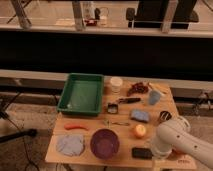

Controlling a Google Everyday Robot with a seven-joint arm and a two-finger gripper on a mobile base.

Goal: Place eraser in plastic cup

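Note:
The eraser (141, 153), a flat black block, lies on the wooden table (87, 132) near its front edge, right of the purple bowl. The plastic cup (154, 97), pale blue, stands upright at the back right of the table. My gripper (154, 149) is at the end of the white arm (176, 140) that comes in from the lower right. It hangs low, just right of the eraser and close to it. The arm's bulk hides most of it. I cannot tell whether it touches the eraser.
A green tray (81, 93) sits at the back left, a cream cup (116, 83) beside it. A black-handled tool (123, 101), blue sponge pad (140, 115), dark metal cup (164, 116), orange fruit (140, 130), purple bowl (104, 143) and grey-blue cloth (70, 145) are on the table.

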